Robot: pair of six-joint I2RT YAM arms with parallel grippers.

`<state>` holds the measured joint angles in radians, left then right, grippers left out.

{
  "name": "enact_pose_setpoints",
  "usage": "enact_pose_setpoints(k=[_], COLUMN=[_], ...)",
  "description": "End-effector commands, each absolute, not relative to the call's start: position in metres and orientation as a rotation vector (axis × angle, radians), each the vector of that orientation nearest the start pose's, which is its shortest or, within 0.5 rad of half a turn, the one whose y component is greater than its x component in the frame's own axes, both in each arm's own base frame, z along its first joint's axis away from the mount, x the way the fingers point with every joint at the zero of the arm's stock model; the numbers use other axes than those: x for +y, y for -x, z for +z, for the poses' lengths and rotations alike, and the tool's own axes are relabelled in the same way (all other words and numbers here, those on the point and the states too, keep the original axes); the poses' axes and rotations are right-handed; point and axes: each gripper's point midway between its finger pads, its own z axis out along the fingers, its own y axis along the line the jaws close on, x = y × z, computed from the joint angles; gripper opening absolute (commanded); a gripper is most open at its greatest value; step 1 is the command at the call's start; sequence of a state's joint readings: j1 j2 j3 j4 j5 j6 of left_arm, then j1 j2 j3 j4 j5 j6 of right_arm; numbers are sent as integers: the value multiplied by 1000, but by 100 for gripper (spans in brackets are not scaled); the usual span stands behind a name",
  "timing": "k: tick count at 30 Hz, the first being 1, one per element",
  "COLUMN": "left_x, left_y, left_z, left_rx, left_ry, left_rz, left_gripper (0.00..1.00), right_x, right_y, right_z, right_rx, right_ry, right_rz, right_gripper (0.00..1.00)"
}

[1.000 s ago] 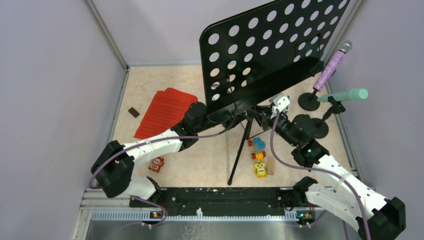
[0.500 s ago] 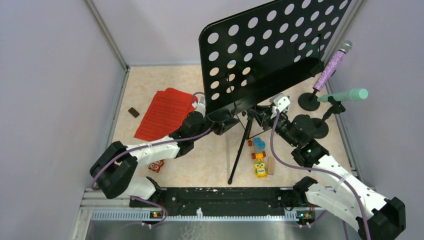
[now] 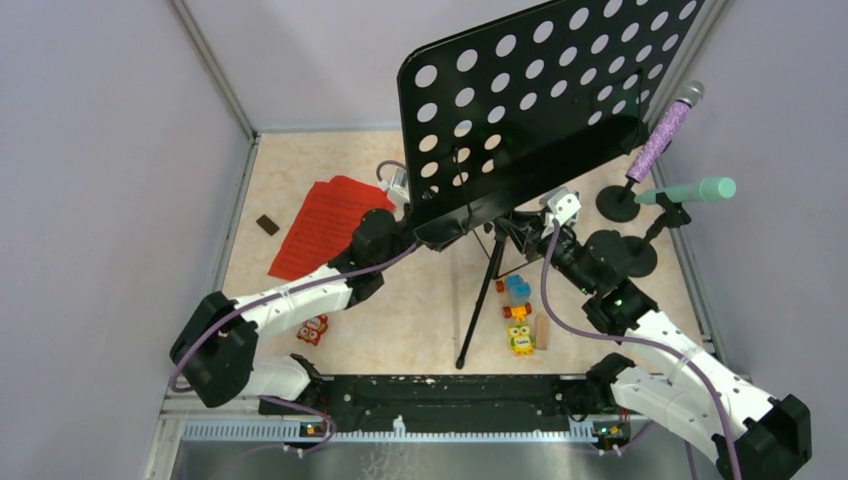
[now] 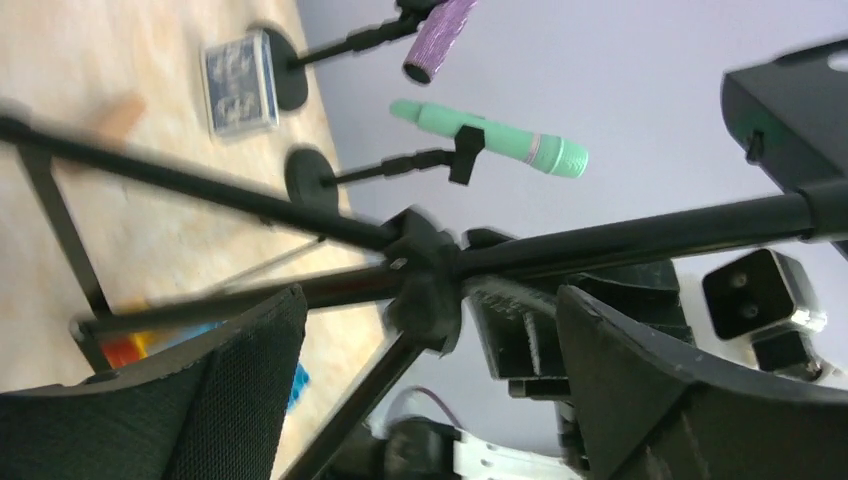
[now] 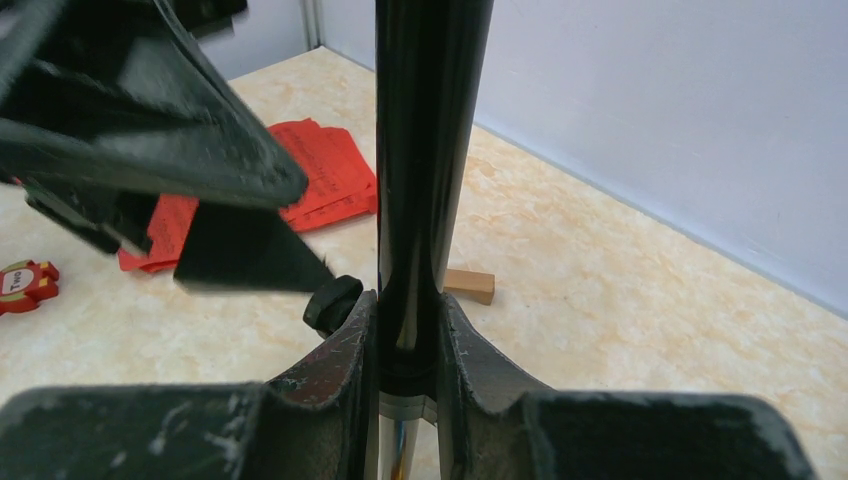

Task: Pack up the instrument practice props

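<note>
The black perforated music rack point(image 3: 530, 100) stands tilted on its post over tripod legs point(image 3: 480, 300). My right gripper point(image 5: 408, 320) is shut on the post point(image 5: 425, 150) just under the rack. My left gripper point(image 4: 430, 300) is open beneath the rack's lower edge point(image 3: 425, 232). The tripod hub point(image 4: 425, 290) lies between its wide-apart fingers point(image 4: 240, 380), which do not touch it. Red sheet-music pages point(image 3: 325, 225) lie flat at the left. The purple microphone point(image 3: 665, 130) and the mint-green one point(image 3: 695, 190) sit in their round-based holders point(image 3: 617, 203) at the right.
Colourful toy bricks and an owl figure point(image 3: 518, 310) lie by the tripod, with a wooden block point(image 3: 543, 330) beside them. A red toy figure point(image 3: 313, 328) sits near the left arm. A small dark block point(image 3: 267, 224) lies left of the pages. Walls close in on three sides.
My left gripper has opened wide, and the left arm has drawn back a little to the left, its wrist turned, with the hand still by the rack's lower edge. The right gripper and the rack have not moved.
</note>
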<state>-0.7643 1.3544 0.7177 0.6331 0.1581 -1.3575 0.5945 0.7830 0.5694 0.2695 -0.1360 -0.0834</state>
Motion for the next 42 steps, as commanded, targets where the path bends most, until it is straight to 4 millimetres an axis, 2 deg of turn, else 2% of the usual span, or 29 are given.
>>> enact_pose_setpoints(k=[1, 4, 6, 8, 10, 12, 14, 17, 20, 23, 28, 33, 42], left_x=[-344, -341, -340, -337, -335, -337, -342, -347, -351, -358, -369, -376, -381], left_y=[-270, -266, -253, -231, -213, -203, -209, -221, -236, -245, -252, -256, -253], left_z=[324, 320, 324, 318, 310, 296, 289, 285, 290, 289, 283, 281, 281], left_rx=[1622, 1481, 1273, 1034, 849, 695, 669, 634, 626, 635, 636, 645, 641], left_ry=[-125, -448, -666, -882, -1019, -1181, -1256, -1305, -1309, -1321, -1338, -1358, -1371], left_rz=[-1391, -1174, -1071, -957, -871, -759, -689, -597, -524, -507, -527, -551, -593], left_gripper=[99, 99, 99, 99, 99, 99, 99, 97, 88, 79, 72, 50, 51], right_x=[216, 217, 218, 217, 216, 215, 215, 215, 214, 213, 213, 213, 214], right_y=[-250, -250, -250, -250, -250, -250, -250, -249, -249, -249, -249, -249, -249], right_z=[254, 255, 255, 254, 254, 254, 254, 253, 254, 253, 255, 254, 254], right_rx=[1448, 1445, 1444, 1446, 1447, 1446, 1445, 1447, 1445, 1444, 1439, 1441, 1436], right_ry=[727, 727, 727, 730, 729, 729, 729, 731, 729, 727, 727, 729, 731], right_rz=[562, 566, 569, 568, 563, 559, 558, 558, 554, 550, 549, 546, 549], right_gripper=[0, 0, 0, 0, 0, 0, 0, 0, 0, 0, 0, 0, 0])
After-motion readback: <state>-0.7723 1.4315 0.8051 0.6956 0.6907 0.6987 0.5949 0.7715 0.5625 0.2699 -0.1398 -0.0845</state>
